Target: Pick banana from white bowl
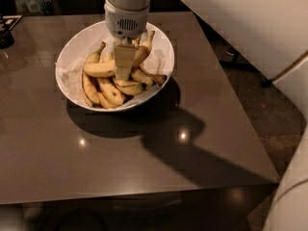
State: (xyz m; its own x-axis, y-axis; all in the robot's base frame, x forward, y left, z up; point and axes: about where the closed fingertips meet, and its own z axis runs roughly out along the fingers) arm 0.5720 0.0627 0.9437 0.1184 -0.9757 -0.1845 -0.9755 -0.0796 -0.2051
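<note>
The white bowl (162,46) stands on the far middle part of a brown table (96,162), lined with crumpled white paper and holding several bananas. The banana (97,70), long and pale yellow, lies crosswise on top of the pile, its right end under the gripper. My gripper (124,69) hangs straight down from its white wrist into the middle of the bowl, right at the banana's right end and touching the pile. Shorter brown-spotted bananas (111,91) lie below and to the right of it.
A large white rounded body (250,23) fills the upper right, and another white shape (288,196) is at the lower right. A dark object (6,32) stands at the table's far left edge. The table's right edge drops to a dark floor (269,109).
</note>
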